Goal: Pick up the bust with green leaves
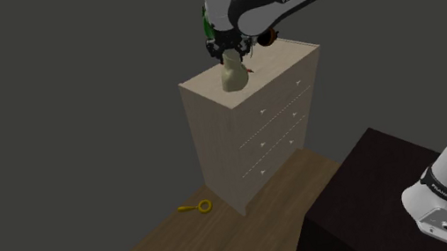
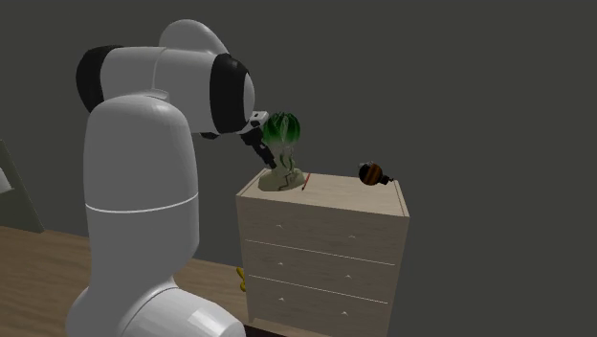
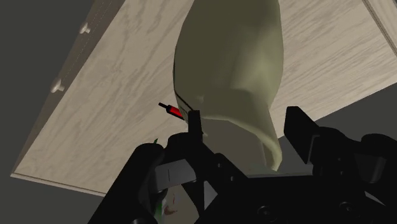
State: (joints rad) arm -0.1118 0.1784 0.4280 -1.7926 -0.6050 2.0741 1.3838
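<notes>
Near an edge atop the light wooden drawer chest [image 1: 266, 128] stands the pale olive bust with green leaves [image 1: 233, 79], between the parted fingers of the black gripper [image 3: 245, 121]; an uneven squeeze might topple it off.

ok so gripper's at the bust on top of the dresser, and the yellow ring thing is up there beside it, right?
No. The gripper is at the bust on top of the dresser, but the yellow ring thing lies down on the wooden surface at the dresser's foot; the shoulder view shows it.
</notes>
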